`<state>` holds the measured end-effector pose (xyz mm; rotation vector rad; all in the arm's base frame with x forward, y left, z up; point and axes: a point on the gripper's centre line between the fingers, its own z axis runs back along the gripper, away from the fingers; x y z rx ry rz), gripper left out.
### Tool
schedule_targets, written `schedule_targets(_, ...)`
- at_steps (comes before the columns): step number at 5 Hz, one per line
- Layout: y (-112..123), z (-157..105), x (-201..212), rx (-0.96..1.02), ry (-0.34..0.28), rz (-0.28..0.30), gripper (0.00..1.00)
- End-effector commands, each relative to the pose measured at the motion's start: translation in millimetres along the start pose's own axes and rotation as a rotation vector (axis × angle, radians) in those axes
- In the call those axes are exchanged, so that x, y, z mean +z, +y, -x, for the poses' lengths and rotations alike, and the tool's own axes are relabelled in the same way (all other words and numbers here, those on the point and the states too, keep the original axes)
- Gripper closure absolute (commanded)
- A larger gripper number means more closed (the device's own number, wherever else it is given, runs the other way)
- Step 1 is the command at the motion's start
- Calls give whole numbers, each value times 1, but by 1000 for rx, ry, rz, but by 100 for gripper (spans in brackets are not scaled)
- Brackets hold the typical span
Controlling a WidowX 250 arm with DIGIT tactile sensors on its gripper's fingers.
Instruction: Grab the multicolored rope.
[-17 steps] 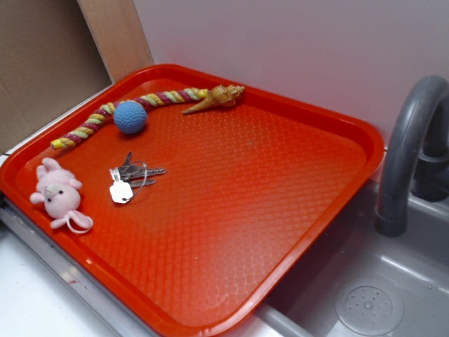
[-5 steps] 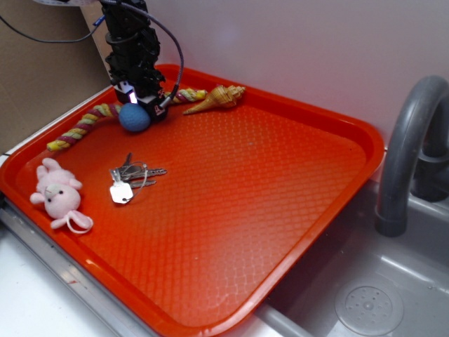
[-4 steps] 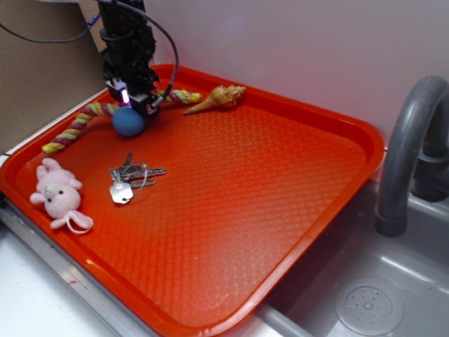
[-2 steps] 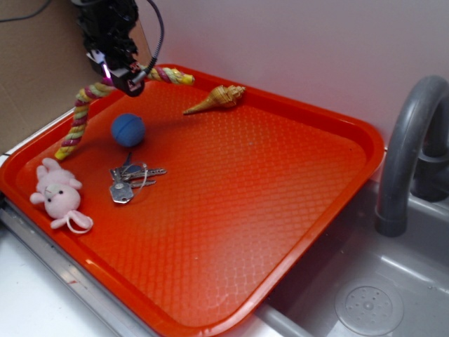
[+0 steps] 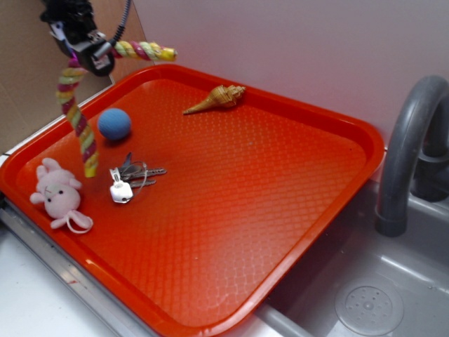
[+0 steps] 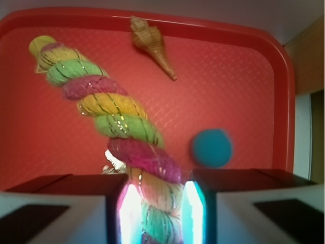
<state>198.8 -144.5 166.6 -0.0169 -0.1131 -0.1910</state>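
Observation:
My gripper (image 5: 90,56) is shut on the multicolored rope (image 5: 77,116) and holds it well above the far left corner of the red tray (image 5: 280,210). One rope end sticks out to the right, the longer part hangs down toward the tray. In the wrist view the rope (image 6: 117,119) runs up from between my two fingers, with the gripper (image 6: 158,213) closed on it.
On the tray lie a blue ball (image 5: 114,124), a tan seashell (image 5: 216,98), a bunch of keys (image 5: 130,179) and a pink plush toy (image 5: 59,196). A grey faucet (image 5: 410,154) and sink stand to the right. A white wall is behind.
The gripper came down on the rope beside the ball, closed on it and rose up and left. The rope now hangs clear of the tray; the ball rolled slightly left.

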Motion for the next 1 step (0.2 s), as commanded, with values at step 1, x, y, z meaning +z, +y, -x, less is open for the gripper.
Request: schedule_targets(1,0,-1,30,26,-28,105,100)
